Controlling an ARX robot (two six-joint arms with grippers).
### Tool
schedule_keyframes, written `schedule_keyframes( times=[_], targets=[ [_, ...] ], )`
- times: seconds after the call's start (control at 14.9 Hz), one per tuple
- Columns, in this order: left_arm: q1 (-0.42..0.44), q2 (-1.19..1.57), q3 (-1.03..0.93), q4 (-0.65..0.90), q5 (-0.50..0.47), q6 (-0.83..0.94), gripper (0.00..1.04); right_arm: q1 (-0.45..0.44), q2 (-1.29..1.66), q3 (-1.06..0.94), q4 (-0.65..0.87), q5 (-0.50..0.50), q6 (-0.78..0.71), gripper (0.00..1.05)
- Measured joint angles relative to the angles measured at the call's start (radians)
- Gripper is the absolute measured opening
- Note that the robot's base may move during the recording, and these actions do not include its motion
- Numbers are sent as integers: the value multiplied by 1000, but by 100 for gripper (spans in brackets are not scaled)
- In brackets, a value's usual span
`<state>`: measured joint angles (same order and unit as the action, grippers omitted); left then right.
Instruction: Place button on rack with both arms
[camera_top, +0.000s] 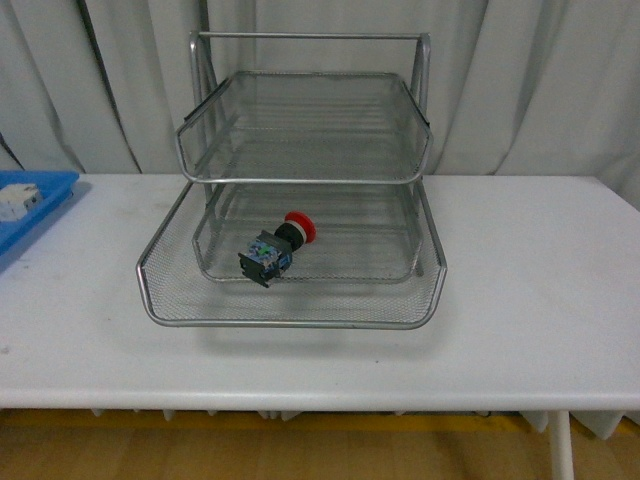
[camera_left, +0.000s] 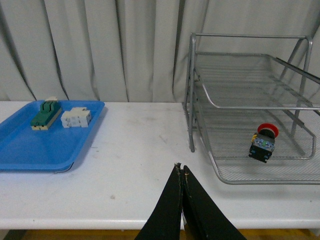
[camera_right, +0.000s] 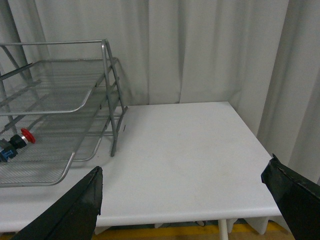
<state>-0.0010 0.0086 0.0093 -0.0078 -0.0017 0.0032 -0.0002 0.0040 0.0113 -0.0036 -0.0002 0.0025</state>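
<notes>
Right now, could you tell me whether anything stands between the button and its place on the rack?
Nothing visible does. The button already lies on its side inside the rack, on a lower mesh tier beneath the top one.

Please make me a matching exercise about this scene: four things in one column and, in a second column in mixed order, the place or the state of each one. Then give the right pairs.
Column one:
1. button
2. green-and-cream block
3. left claw
4. right claw

Column two:
A. open wide, holding nothing
B. on the blue tray
C. lying inside the rack
D. shut, holding nothing

Right pairs: 1-C, 2-B, 3-D, 4-A.
</notes>
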Motion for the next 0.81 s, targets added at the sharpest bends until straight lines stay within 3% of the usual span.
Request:
schedule_keyframes(
  times=[0.13, 0.2, 0.81],
  targets=[
    [0, 0, 0, 7, 2, 0, 2, 0, 0, 0, 0, 0, 0, 98],
    [0, 0, 0, 5, 2, -2, 7, 0, 0, 0, 0, 0, 0, 98],
    [0, 0, 0, 4, 2, 0, 100, 0, 0, 0, 0, 0, 0, 98]
  ],
)
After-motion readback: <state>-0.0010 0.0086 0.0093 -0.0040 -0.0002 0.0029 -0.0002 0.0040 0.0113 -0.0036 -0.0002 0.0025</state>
